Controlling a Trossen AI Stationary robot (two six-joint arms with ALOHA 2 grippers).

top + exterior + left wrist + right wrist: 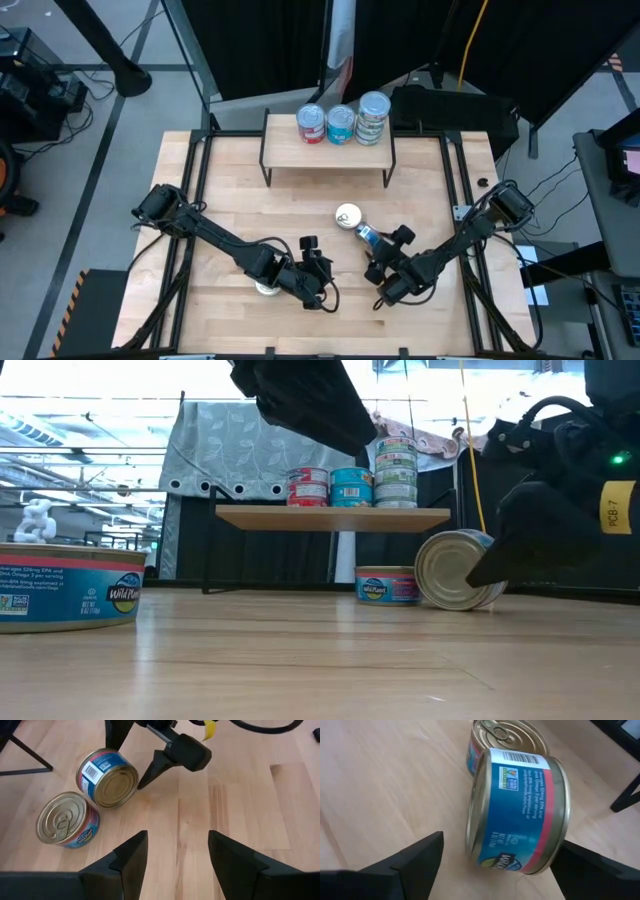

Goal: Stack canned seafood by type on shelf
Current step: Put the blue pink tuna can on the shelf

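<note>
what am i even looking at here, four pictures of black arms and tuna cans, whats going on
These are two robot arms at a wooden table, each ending in a two-finger pincer. One picture looks straight down, one sits at table height, and two come from cameras on the wrists.

At the back stands a small shelf carrying three stacks of cans. On the table, one can tipped on its edge sits between the open fingers of the right pincer, not visibly clamped. An upright can rests just beside it. Another can stands close to the low camera.

The left pincer is open and holds nothing, near the table's front.
</note>
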